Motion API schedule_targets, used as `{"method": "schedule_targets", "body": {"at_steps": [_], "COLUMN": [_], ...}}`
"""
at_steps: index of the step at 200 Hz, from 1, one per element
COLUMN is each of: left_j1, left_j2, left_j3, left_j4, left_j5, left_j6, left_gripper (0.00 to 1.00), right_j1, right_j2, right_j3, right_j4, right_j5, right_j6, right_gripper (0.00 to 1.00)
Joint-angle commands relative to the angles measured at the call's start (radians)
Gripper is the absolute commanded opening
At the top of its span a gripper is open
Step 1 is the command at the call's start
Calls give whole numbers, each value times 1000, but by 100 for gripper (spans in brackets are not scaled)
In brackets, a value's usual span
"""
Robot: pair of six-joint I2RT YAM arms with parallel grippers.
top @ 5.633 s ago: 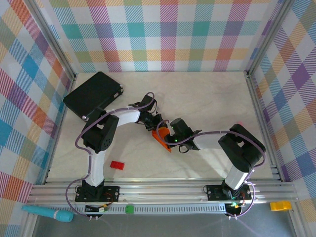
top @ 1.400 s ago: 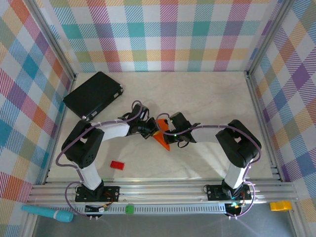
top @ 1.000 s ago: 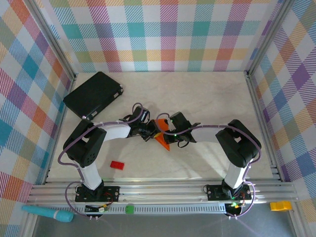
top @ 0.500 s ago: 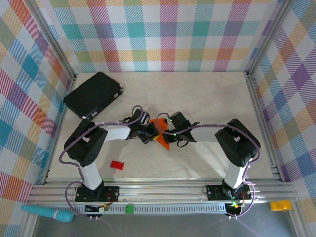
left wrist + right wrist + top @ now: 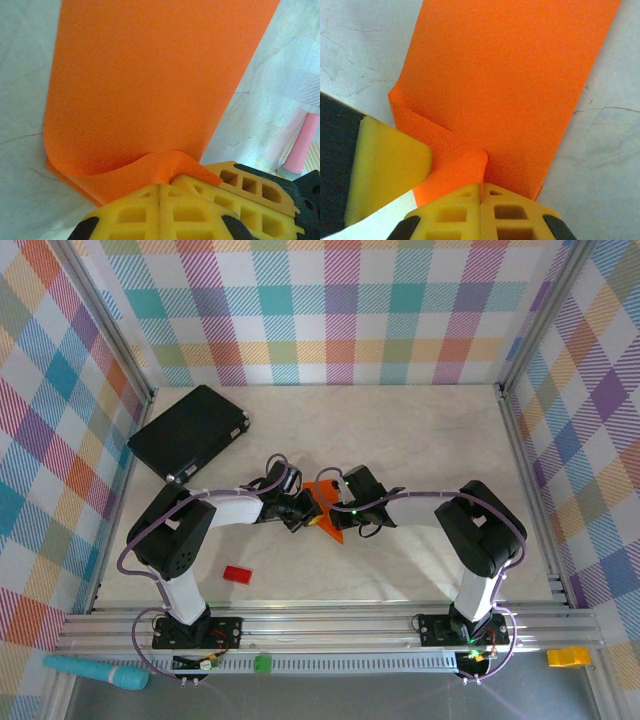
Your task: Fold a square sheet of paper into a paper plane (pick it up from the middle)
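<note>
The square sheet of paper (image 5: 327, 512) is bright orange, partly folded, and lies flat mid-table. From the left, my left gripper (image 5: 306, 511) meets it, shut, its yellow fingertips (image 5: 160, 197) resting on a raised, curled flap (image 5: 150, 170) at the sheet's near edge. My right gripper (image 5: 338, 503) comes in from the right, shut, fingertips (image 5: 481, 195) touching the edge of a folded-over flap (image 5: 455, 155). No paper shows between either pair of jaws. The two grippers stand almost touching: the right one's finger (image 5: 250, 187) shows beside mine, the left one's finger (image 5: 385, 170) in the right wrist view.
A black flat case (image 5: 190, 432) lies at the back left near the wall. A small red block (image 5: 237, 574) sits front left by the left arm. Plaid walls (image 5: 330, 310) close in the table on three sides, with a metal rail (image 5: 330, 625) along the front.
Over the last seconds the left gripper has slid a little toward the front, up against the paper. A flap has risen at the sheet's near edge. The right gripper has barely moved.
</note>
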State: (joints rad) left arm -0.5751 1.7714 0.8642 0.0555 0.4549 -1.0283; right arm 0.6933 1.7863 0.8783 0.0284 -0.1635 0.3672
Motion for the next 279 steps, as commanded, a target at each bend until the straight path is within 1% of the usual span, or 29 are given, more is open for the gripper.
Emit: {"method": "schedule_targets", "body": {"at_steps": [1,111,129,153,172,191,223,256,266,279], "left_j1": [-16,-15,-15,-15,-14,-14,-14,-15,-14,-15], "left_j2": [-9,34,41,48,53,52,51,54,54,54], "left_j3": [-16,-14,-13,-10,-3,-3,2,3,4,3], "left_j4": [-11,-59,-71,-94,-114,-121,-125,-116,-114,-112], "left_j5": [9,-31,-38,-53,-62,-67,-68,-61,-61,-61], "left_j6": [11,23,25,21,20,20,20,21,21,21], "left_gripper": [4,3,3,2,3,2,2,2,2,2], "right_j1": [-6,-7,-8,-7,-10,-18,-38,-40,-39,-39], "right_j2": [55,59,56,33,-4,-41,-95,-109,-102,-91], "right_j3": [-13,-8,-5,14,45,88,129,116,120,114], "right_j4": [-99,-100,-103,-128,-171,-237,-308,-310,-317,-303], "right_j5": [32,15,12,-33,-69,-63,-56,-78,-100,-158], "right_j6": [12,11,12,12,18,37,75,86,87,84], "right_gripper": [0,0,1,6,14,21,29,30,29,25]}}
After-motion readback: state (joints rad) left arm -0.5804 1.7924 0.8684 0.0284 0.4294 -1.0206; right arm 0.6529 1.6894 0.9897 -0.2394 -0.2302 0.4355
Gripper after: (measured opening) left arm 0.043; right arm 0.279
